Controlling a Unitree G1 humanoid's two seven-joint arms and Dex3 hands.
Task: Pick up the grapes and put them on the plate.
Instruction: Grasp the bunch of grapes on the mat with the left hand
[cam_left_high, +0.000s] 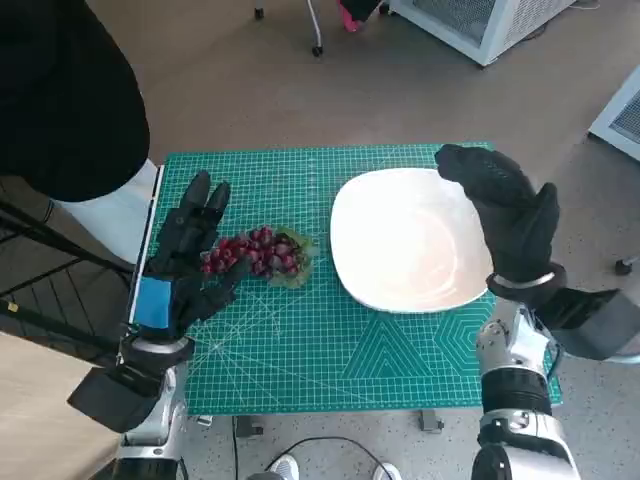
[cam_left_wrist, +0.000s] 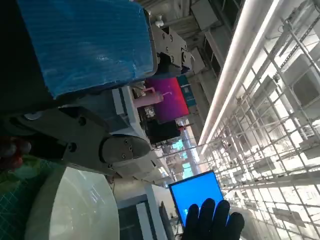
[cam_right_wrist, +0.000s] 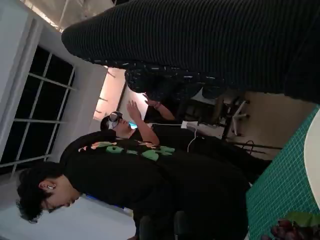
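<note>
Green cutting mat (cam_left_high: 400, 370) with a white grid over the table, no writing on it legible. Dark red grapes (cam_left_high: 255, 252) with green leaves at their right end, near the mat's left edge, about midway between near and far edges, just left of the plate and apart from it. White plate (cam_left_high: 400, 240) toward the right edge, bare. Left hand (cam_left_high: 185, 258) raised at the left edge, fingers spread and stretched forward, not touching the bunch; blue tape across its back. Right hand (cam_left_high: 510, 210) in the black glove, raised over the plate's right rim, fingers apart and holding nothing. Two seated persons (cam_right_wrist: 150, 185) in black in the right wrist view, green lettering on one shirt too blurred to read. Blue screen (cam_left_wrist: 192, 192) in the left wrist view, no text visible.
</note>
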